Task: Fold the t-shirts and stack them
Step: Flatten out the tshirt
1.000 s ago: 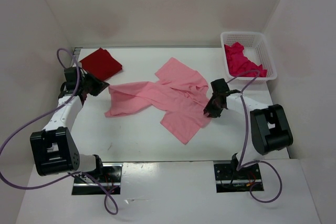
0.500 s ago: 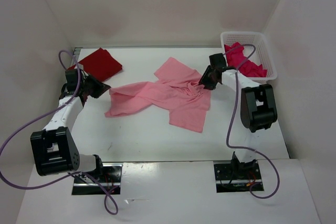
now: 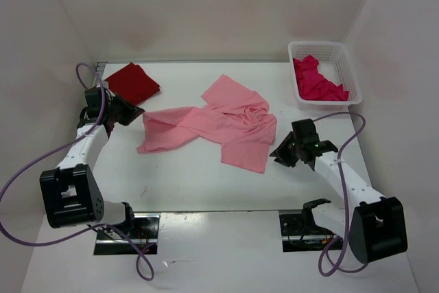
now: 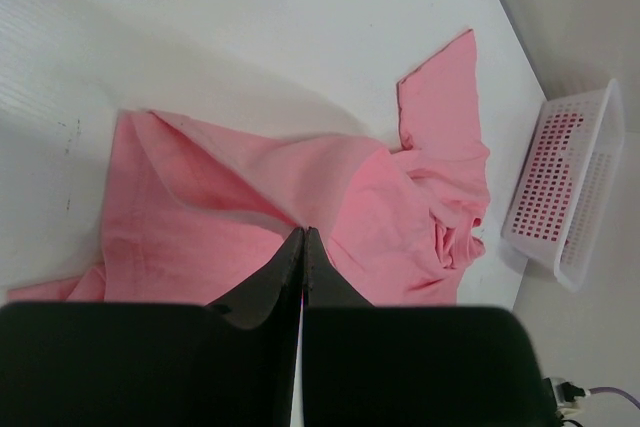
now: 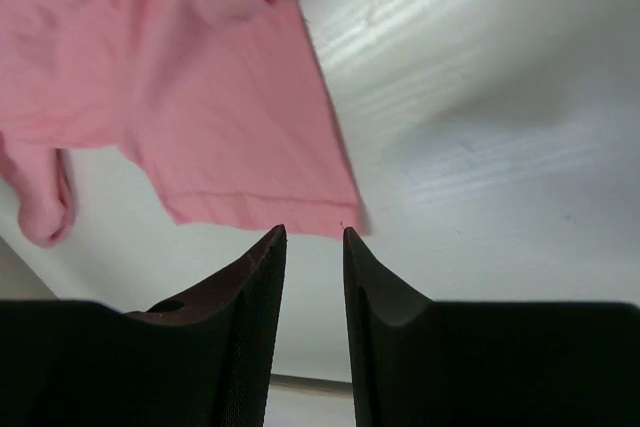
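The light pink t-shirt [image 3: 212, 125] lies crumpled across the middle of the table. My left gripper [image 3: 136, 115] is at its left edge, and in the left wrist view the jaws [image 4: 303, 234] are shut, pinching a ridge of the pink cloth [image 4: 300, 187]. My right gripper [image 3: 279, 154] is open and empty just right of the shirt's near right corner; in the right wrist view it [image 5: 314, 235] sits just short of the hem corner [image 5: 240, 147]. The dark red t-shirt [image 3: 134, 81] lies folded at the back left. The crimson-magenta t-shirt [image 3: 317, 81] lies bunched in the basket.
The white mesh basket [image 3: 296, 49] stands at the back right corner; it also shows in the left wrist view [image 4: 570, 187]. White walls close in the table on three sides. Arm cables loop beside both bases.
My right gripper carried the shirt's near flap toward the back, let it go, then swung to the front right beside the hem corner. The left gripper has not moved.
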Action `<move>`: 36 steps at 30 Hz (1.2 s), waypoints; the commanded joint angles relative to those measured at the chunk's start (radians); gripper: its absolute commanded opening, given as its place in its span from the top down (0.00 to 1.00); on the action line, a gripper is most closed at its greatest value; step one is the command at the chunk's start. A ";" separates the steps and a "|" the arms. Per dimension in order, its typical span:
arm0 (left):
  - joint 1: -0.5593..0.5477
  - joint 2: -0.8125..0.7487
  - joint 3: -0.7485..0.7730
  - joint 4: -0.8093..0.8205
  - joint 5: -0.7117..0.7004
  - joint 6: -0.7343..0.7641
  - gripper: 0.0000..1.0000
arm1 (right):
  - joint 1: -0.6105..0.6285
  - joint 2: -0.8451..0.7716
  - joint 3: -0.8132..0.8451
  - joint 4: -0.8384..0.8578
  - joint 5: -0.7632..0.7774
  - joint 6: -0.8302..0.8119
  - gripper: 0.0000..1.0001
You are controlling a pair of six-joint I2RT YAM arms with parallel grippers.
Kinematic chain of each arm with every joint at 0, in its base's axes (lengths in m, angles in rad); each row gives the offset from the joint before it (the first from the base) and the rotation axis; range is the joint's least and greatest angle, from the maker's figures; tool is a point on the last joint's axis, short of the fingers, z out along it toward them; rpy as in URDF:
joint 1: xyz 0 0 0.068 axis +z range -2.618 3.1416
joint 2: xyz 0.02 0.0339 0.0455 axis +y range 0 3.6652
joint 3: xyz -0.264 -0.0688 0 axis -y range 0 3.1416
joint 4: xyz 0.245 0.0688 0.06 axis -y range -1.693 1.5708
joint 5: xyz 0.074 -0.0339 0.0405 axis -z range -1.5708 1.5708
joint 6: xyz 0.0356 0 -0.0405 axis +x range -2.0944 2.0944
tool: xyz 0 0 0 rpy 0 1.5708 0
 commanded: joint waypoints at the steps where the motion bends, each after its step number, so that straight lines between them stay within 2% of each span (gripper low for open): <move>1: -0.019 0.022 0.021 0.036 0.001 0.011 1.00 | 0.041 -0.036 -0.036 -0.036 -0.019 0.112 0.65; 8: -0.028 0.022 -0.007 0.058 0.010 0.011 1.00 | 0.132 -0.012 -0.107 0.000 -0.007 0.185 0.56; 18: -0.028 0.053 -0.026 0.076 0.010 0.011 1.00 | 0.143 0.125 -0.140 0.128 -0.006 0.204 0.55; 21: -0.028 0.062 -0.026 0.076 0.010 0.011 1.00 | 0.155 0.182 -0.140 0.160 -0.007 0.213 0.57; 25: -0.028 0.071 -0.026 0.085 0.010 0.011 1.00 | 0.155 0.222 -0.122 0.185 -0.007 0.213 0.64; 30: -0.028 0.062 -0.026 0.095 0.010 0.002 1.00 | 0.155 0.222 -0.085 0.162 0.044 0.213 0.85; 36: -0.051 0.044 -0.026 0.095 0.001 -0.018 1.00 | 0.155 0.131 -0.033 0.088 0.076 0.167 1.00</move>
